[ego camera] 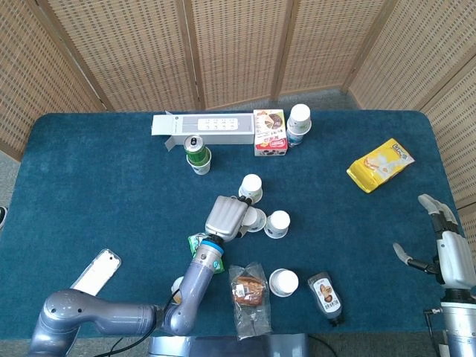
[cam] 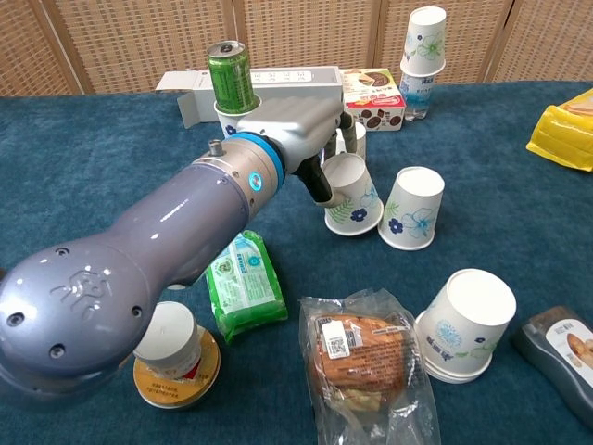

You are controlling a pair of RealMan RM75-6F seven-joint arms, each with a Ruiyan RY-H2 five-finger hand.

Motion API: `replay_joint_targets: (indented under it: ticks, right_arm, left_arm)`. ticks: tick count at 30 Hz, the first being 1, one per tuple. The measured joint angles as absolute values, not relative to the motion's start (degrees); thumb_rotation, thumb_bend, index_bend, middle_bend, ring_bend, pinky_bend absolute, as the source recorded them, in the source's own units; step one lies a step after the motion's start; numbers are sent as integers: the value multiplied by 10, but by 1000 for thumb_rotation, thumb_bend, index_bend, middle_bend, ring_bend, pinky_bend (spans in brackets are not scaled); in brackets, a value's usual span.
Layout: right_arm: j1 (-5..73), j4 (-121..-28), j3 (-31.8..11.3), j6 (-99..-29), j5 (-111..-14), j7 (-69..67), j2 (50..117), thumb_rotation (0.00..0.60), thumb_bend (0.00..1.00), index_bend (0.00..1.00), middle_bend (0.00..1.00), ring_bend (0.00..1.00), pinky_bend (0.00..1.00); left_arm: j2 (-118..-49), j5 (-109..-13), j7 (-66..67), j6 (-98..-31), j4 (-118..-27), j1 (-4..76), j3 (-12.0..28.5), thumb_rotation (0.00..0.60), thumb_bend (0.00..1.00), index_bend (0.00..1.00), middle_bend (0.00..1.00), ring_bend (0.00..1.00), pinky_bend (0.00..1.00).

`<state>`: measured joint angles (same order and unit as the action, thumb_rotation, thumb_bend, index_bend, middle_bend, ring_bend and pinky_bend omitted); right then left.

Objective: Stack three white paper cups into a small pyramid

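Note:
My left hand (ego camera: 227, 216) (cam: 289, 121) grips a white flower-printed paper cup (cam: 352, 195) (ego camera: 255, 218), tilted and low over the table. The cup hangs right beside an upside-down cup (cam: 411, 209) (ego camera: 278, 223); whether they touch I cannot tell. Just behind the hand stands another upside-down cup (ego camera: 251, 187) (cam: 352, 139), partly hidden in the chest view. A further cup (cam: 468, 324) (ego camera: 283, 282) sits near the front edge. At the table's right edge my right hand (ego camera: 448, 249) hovers with fingers apart, holding nothing.
A green can (ego camera: 195, 147) in a cup, a white box (ego camera: 202, 124), a cookie box (ego camera: 269, 132) and a bottle capped by a cup (ego camera: 299, 119) line the back. A green packet (cam: 244, 283), bagged bun (cam: 361, 357), tin (cam: 171, 350) and sauce bottle (ego camera: 326, 295) crowd the front. A yellow bag (ego camera: 380, 163) lies right.

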<state>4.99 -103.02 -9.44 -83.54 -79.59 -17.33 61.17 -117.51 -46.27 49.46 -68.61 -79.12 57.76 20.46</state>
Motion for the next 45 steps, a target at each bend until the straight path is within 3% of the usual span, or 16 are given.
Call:
replay_joint_targets:
  ticks: [5,9,12,23,35,45]
  right_arm:
    - [50,-1030,-94,-835,-797,-174,612,600,276,90,0,0,0]
    - [50,-1031,-93,-835,-799,-174,611,600,275,90,0,0,0]
    - [49,-1031,-92,-835,-800,-172,611,600,275,90,0,0,0]
    - [50,-1034,-88,-838,-806,-158,615,600,275,90,0,0,0]
    - [49,-1041,-82,-843,-819,-136,620,600,273,91,0,0,0]
    - [51,-1042,-79,-843,-819,-119,626,600,273,91,0,0,0]
  left_arm:
    - [-1175,-460,501,-688,-794,577,203,600,332,135,145,190,509]
    - [-1169,-463,497,-686,-809,575,202,600,327,84,5,45,426]
    - [-1160,-469,492,-687,-824,571,200,600,324,62,0,0,385]
    - [-1070,-507,475,-694,-946,537,172,600,319,23,0,0,318]
    - [-904,-595,385,-695,-1037,464,102,600,319,22,0,0,274]
    - [-802,-771,279,-707,-1057,403,18,600,319,22,0,0,234]
